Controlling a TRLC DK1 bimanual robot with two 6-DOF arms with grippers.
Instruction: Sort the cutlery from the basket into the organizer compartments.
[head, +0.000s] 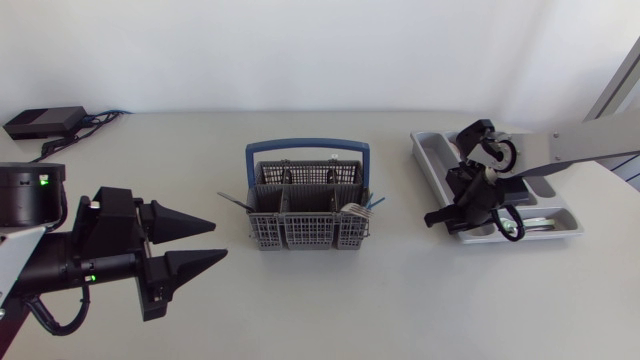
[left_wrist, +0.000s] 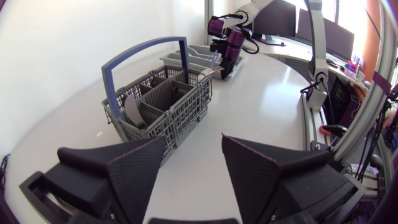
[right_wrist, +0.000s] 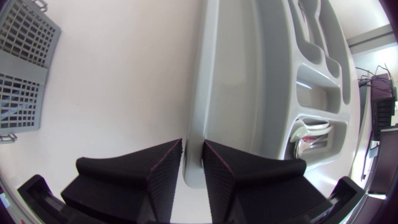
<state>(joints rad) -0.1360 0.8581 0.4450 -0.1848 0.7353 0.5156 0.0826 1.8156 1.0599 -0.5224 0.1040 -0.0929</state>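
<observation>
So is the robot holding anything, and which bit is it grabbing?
The right hand pinches the organizer by its long side wall, near a corner. The left hand is open and holds nothing.

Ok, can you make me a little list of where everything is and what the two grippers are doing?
Basket: middle of the table, cutlery inside.
Organizer: right of the basket, shiny pieces in one end compartment.
Left gripper: open, empty, left of the basket.
Right gripper: closed on the organizer's side wall, near a corner.
</observation>
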